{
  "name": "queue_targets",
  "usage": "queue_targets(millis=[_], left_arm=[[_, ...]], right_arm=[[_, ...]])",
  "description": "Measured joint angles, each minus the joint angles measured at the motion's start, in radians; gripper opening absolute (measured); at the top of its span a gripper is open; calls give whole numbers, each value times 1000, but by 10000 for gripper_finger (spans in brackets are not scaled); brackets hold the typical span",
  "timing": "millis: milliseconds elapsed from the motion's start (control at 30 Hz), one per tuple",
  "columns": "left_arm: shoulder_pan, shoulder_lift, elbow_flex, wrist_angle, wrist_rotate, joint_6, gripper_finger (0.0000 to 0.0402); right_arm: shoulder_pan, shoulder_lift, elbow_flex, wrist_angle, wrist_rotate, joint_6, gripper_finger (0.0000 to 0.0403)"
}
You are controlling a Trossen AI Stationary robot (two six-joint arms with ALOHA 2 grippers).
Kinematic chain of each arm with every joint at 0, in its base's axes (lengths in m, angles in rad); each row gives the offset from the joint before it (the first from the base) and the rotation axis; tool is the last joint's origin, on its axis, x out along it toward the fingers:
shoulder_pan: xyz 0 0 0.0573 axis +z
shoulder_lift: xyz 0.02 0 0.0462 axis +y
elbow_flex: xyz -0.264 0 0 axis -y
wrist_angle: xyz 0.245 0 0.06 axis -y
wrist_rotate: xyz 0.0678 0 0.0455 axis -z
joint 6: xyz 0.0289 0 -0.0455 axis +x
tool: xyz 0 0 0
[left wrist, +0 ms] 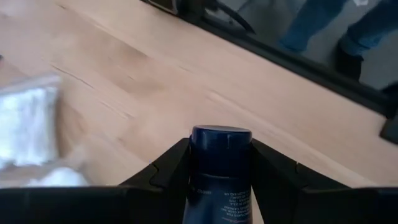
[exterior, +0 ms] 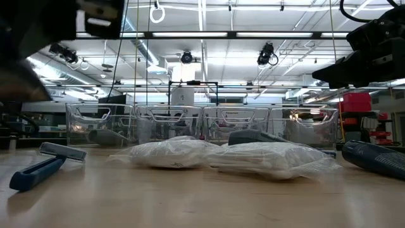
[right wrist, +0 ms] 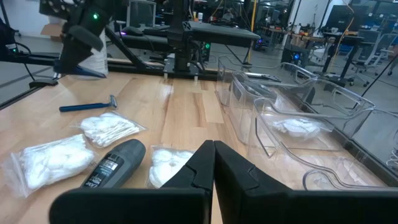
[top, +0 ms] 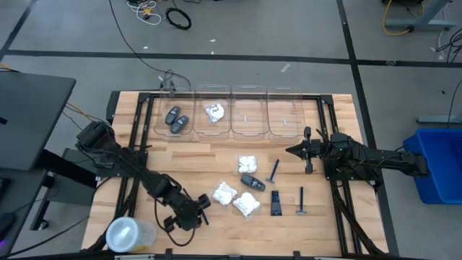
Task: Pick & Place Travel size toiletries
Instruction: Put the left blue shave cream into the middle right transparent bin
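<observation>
From above, the left gripper (top: 196, 211) sits at lower centre, clamped on a dark blue tube (top: 204, 214); the right gripper (top: 297, 150), fingers shut and empty, waits at right near the bins (top: 250, 115). The left wrist view shows the tube (left wrist: 219, 165) pinched between both fingers (only its capped end visible). A shallow pinch could let it slip during the carry.

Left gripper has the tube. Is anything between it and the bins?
On the table, white packets lie between the left gripper, shut on the small dark tube, and the clear bins. Carried above them, nothing visible blocks it.
</observation>
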Motion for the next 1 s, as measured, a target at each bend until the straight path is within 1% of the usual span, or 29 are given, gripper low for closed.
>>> queue_targets(millis=[133, 233, 333, 500, 733, 1000], left_arm=[[20, 0, 80, -69, -2, 10, 154], [37, 0, 145, -122, -32, 30, 154], [64, 0, 198, -138, -54, 55, 154], [119, 0, 275, -157, -55, 63, 154], [213, 0, 335, -156, -52, 70, 154], [378, 0, 361, -152, -40, 86, 154]], right_arm=[[0, 0, 0, 0, 0, 0, 13], [0, 0, 0, 0, 0, 0, 14], [0, 0, 0, 0, 0, 0, 13], [0, 0, 0, 0, 0, 0, 13], [0, 0, 0, 0, 0, 0, 14], [0, 0, 0, 0, 0, 0, 13]])
